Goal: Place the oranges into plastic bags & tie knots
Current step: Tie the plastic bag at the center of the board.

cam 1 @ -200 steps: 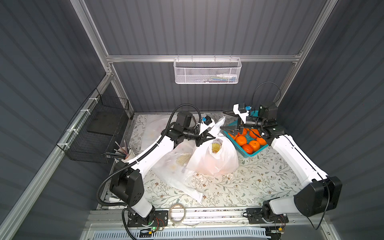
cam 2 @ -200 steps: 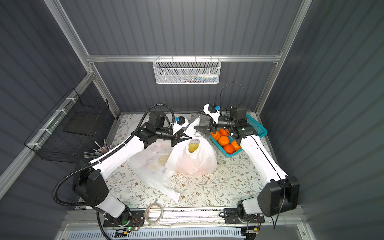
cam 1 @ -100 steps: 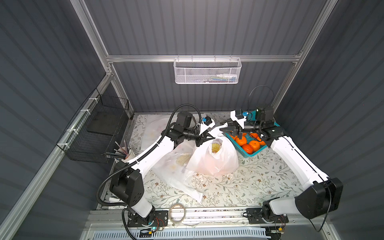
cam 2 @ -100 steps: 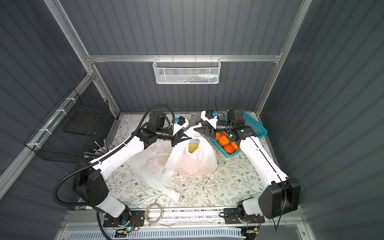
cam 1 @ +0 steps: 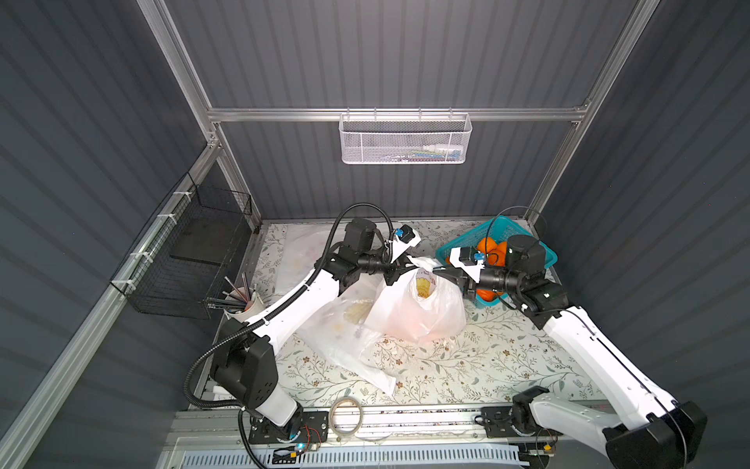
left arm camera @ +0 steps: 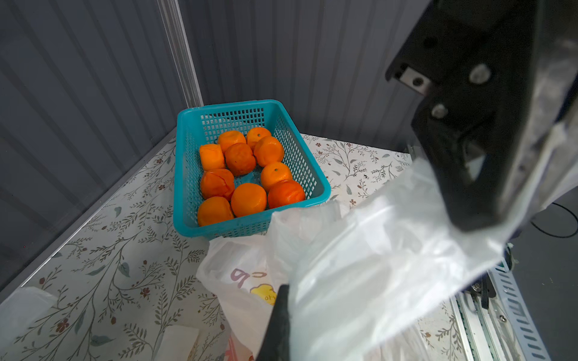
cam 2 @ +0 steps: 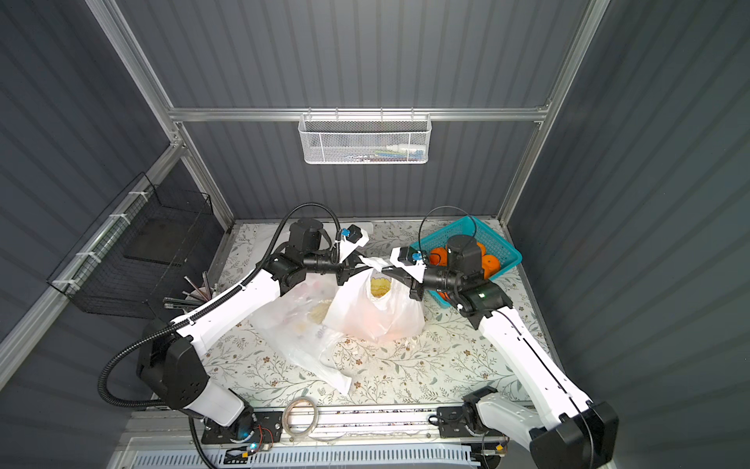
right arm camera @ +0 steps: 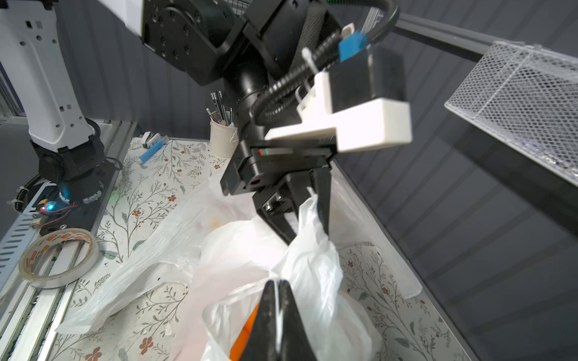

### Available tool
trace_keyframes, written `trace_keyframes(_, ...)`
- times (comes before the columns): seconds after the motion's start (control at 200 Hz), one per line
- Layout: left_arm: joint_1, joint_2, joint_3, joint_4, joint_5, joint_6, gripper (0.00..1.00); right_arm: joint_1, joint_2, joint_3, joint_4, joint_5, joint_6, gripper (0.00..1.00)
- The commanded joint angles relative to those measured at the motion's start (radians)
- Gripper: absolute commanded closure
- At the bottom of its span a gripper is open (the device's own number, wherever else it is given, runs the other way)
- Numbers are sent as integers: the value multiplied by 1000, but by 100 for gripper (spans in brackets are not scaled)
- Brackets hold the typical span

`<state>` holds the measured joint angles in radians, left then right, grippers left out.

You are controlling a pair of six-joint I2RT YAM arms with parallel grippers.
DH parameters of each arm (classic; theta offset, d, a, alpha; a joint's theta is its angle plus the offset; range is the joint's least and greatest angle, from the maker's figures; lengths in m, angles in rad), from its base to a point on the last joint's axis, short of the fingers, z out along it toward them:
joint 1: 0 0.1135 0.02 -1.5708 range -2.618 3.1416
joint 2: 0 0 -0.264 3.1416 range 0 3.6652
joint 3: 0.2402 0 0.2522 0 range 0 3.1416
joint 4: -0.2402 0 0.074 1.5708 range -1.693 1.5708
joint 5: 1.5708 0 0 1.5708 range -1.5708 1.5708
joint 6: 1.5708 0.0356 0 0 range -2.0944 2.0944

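Note:
A white plastic bag (cam 1: 418, 312) (cam 2: 377, 312) stands in the middle of the table with its mouth held up. My left gripper (cam 1: 399, 269) (right arm camera: 308, 231) is shut on one handle strip of it. From the opposite side my right gripper (cam 1: 440, 273) (right arm camera: 276, 292) is shut on a thin edge of the same bag. An orange (right arm camera: 245, 326) shows inside the bag beside the right fingers. Several oranges (left arm camera: 247, 175) (cam 1: 489, 247) lie in the teal basket. A flat plastic bag (cam 1: 345, 341) lies beside the standing one. No knots are in view.
The teal basket (left arm camera: 184, 175) (cam 1: 503, 229) sits at the back right corner, behind my right wrist. A cup of pens (cam 1: 243, 302), a tape roll (cam 1: 345, 414) on the front rail, a black wire basket (cam 1: 190, 251) on the left wall, a white mesh basket (cam 1: 406, 140) overhead.
My right gripper has moved toward the front and a little down, from beside the bag's raised handle to the bag's mouth, and has gone from open to shut on the bag's edge. The left arm has stayed still.

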<state>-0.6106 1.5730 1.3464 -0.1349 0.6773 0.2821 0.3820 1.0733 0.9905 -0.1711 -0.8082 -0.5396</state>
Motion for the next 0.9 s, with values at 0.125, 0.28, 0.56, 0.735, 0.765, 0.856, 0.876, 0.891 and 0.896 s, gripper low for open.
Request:
trace_keyframes(0.125,15,-36,-31,53,-48,-29,100,49,26,-121,28,113,79,100)
trace_keyframes(0.28,15,-42,-44,55,-40,2,100,51,-3,-119,55,39,129,91)
trace_keyframes(0.56,15,-34,-44,48,-4,53,100,-37,-119,42,62,-9,199,56)
trace_keyframes(0.735,15,-26,-42,43,8,60,100,-115,-45,181,54,63,254,54)
trace_keyframes(0.765,15,-27,-42,42,11,61,100,-115,-21,207,21,71,236,54)
trace_keyframes(0.856,15,-29,-42,36,12,67,100,-115,53,257,-41,84,202,54)
trace_keyframes(0.876,15,-30,-40,33,13,69,100,-115,78,265,-52,81,192,54)
trace_keyframes(0.891,15,-30,-39,31,13,70,100,-115,90,267,-60,79,184,54)
trace_keyframes(0.896,15,-30,-39,32,13,70,100,-115,93,268,-62,79,181,53)
